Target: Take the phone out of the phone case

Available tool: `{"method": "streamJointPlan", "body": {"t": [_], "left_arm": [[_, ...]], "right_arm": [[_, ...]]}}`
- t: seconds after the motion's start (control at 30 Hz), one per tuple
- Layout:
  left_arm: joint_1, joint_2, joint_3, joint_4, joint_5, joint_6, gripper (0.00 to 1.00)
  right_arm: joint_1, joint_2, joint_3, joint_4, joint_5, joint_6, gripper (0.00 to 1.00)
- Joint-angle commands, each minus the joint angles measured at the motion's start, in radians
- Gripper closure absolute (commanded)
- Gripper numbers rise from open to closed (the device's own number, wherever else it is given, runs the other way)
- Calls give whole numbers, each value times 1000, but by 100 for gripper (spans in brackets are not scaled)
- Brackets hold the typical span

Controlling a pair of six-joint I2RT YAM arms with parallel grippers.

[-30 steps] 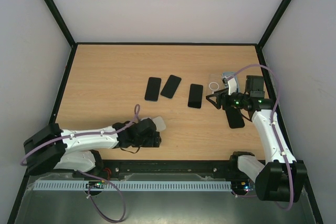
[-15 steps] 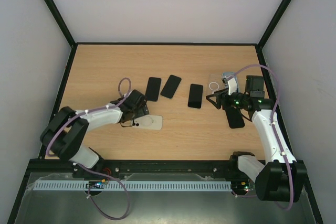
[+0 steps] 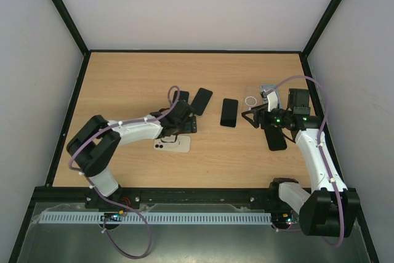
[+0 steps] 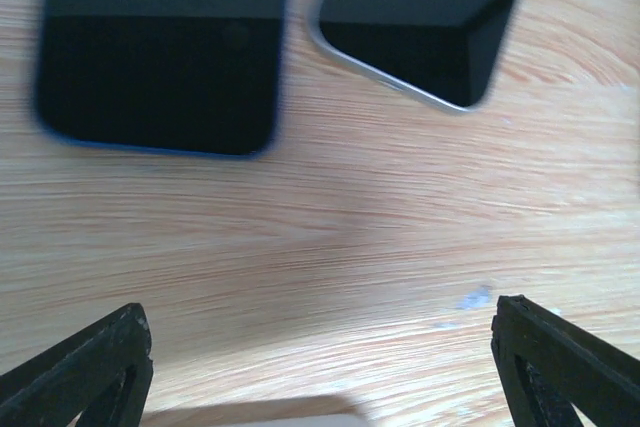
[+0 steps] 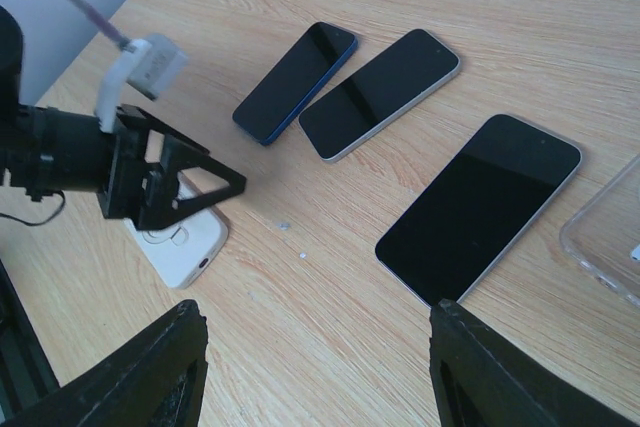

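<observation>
Phone, seemingly cased in white (image 3: pixel 172 145), lies back-up on the surface (image 3: pixel 123 84), just beside the left end effector (image 3: pixel 189 124), which gapes wide and empty towards a dark phone (image 4: pixel 160 57). The right end effector (image 3: pixel 249 117) hangs parted, empty. Probably light, rigid and slick, with a flexible case: pinch the long edges and peel a corner.

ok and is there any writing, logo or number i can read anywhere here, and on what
None: no readable text in any view.
blue-edged phone: screen black, nothing shown.
silver-edged phone: screen black, nothing shown.
larger black phone: screen black, nothing shown.
white phone: back looks plain; any mark is too small to tell.
clear case: a ring only, no words.
white tag on the cable: blank.
</observation>
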Motion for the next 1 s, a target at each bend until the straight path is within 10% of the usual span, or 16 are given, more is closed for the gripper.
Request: {"method": "streamJointPlan", "body": {"t": [0.0, 0.4, 0.73, 0.97], "left_arm": [[-51, 98, 99, -40, 86, 88, 8], [-216, 161, 162, -220, 137, 52, 9], [-287, -256, -260, -373, 55, -245, 7], [-253, -560, -275, -488, -93, -433, 0]], "right_arm": [[-2, -4, 1, 6, 2, -10, 40], [-2, 2, 1, 0, 3, -16, 40], [-2, 3, 3, -10, -16, -20, 40], [-2, -1, 3, -10, -19, -20, 40]]}}
